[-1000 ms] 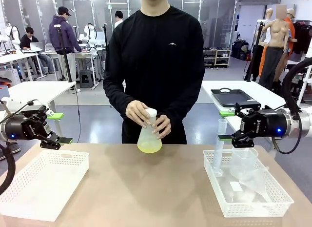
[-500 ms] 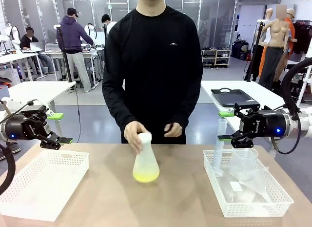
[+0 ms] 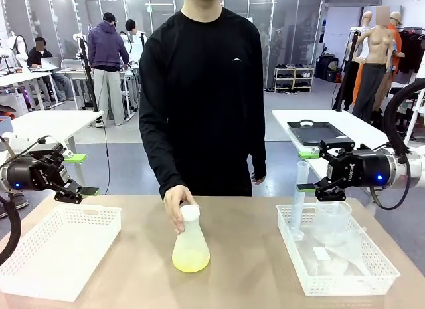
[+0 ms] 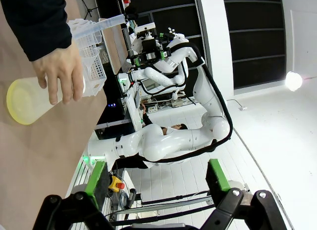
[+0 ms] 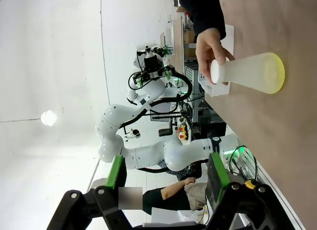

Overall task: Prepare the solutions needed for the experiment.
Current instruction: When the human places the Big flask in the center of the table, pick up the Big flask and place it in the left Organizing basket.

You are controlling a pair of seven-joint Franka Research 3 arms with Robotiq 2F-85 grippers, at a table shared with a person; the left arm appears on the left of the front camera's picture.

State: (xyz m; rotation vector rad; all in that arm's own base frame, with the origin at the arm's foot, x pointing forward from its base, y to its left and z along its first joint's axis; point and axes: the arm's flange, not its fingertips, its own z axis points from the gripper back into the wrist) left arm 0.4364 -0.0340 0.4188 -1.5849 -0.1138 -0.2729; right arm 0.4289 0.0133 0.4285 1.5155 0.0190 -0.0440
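1. Front view: pale yellow-green solution (image 3: 190,260) pooled in translucent white conical flask (image 3: 190,237), lower centre on bench (image 3: 249,272), neck steadied by person's hand (image 3: 174,204), likely against tipping.
2. Left wrist view: left tool (image 4: 156,174) spread, empty.
3. Right wrist view: right tool (image 5: 167,173) released, idle.

1 translucent white conical flask (image 3: 190,237) is standing upright, carrying 1 shallow layer of pale yellow-green liquid (image 3: 190,260). 1 hand (image 3: 174,204) of the person is gripping it. 2 white plastic lattice baskets are sitting beside it: the left basket (image 3: 46,287) and the right basket (image 3: 345,287). The right basket is holding 1 tall clear plastic cylinder (image 3: 299,201) and what may be 2 overlapping clear plastic beakers (image 3: 330,219). 2 black green-padded grippers are hovering: the left gripper (image 3: 81,175) and the right gripper (image 3: 307,171).
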